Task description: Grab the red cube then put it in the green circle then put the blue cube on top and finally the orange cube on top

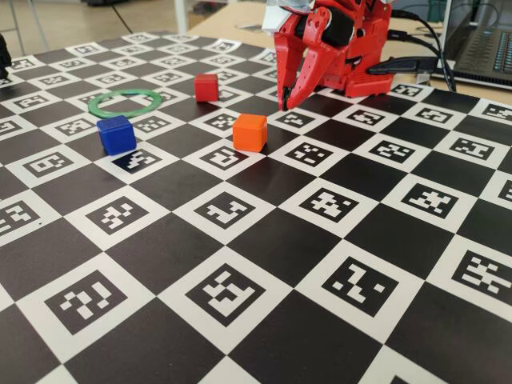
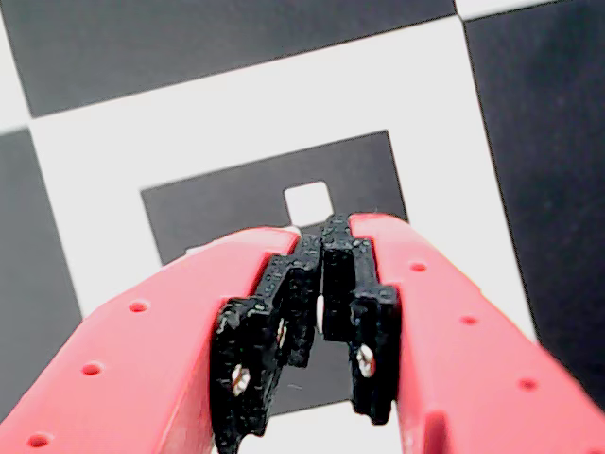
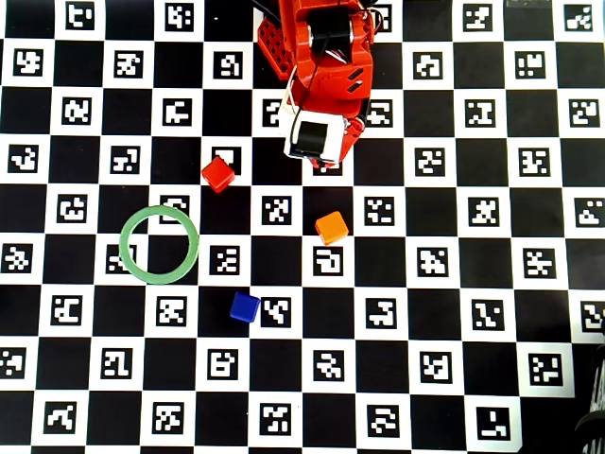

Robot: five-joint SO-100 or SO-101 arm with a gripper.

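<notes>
checkered board (image 1: 264,240) | red cube (image 1: 206,87) left of closed pincer (image 1: 284,104)

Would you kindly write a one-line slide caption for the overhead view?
Shut claw idle above the board; red cube, orange cube and blue cube lie outside the empty green circle.

1. in the overhead view the arm's white wrist block hides the pincer (image 2: 323,248) tips.
2. in the wrist view both red fingers (image 2: 142,350) run off the bottom edge, and no cube or ring shows.
</notes>
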